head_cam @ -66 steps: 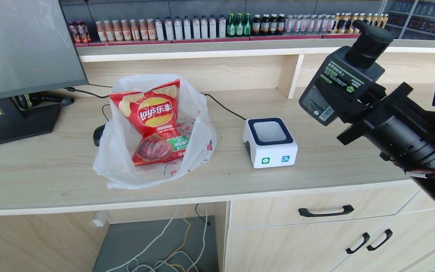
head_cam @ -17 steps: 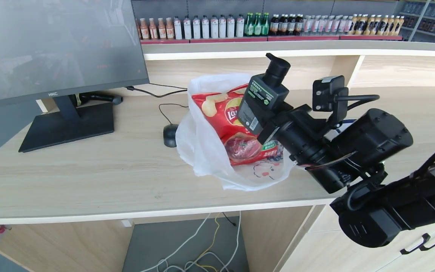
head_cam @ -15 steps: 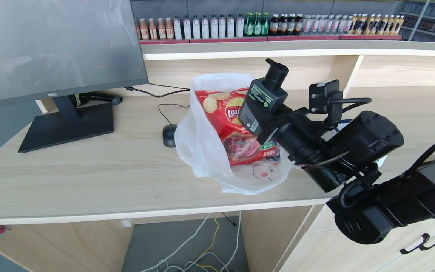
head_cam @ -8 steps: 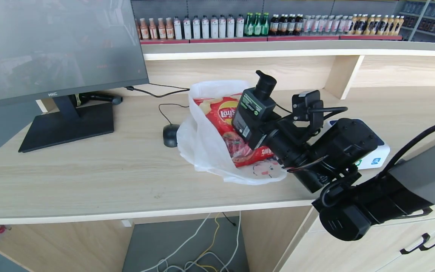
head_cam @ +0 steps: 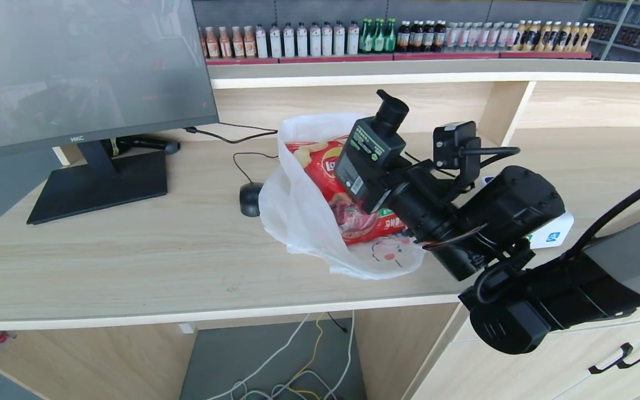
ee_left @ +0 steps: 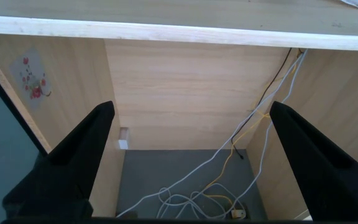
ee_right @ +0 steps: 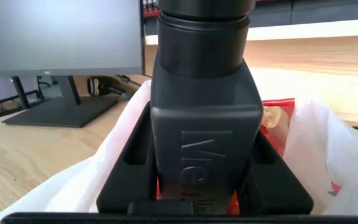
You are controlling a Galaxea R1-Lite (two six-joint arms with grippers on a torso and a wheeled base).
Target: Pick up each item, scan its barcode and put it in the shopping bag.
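**Checkout counter (head_cam: 131, 250): bottle brought to the bag**

Clamped at its base by the right gripper (head_cam: 382, 188), the dark pump bottle (head_cam: 365, 157) has swung over from the scanner side. It now hangs tilted at the mouth of the shopping bag (head_cam: 298, 216), above the chips packet (head_cam: 356, 222) inside. Scanning looks done; lowering and release remain. The scanner (head_cam: 550, 233) sits at the bag's 3 o'clock, a mouse (head_cam: 250, 199) at 9 o'clock. The left gripper (ee_left: 191, 155), fingers apart, is in front of the counter edge.
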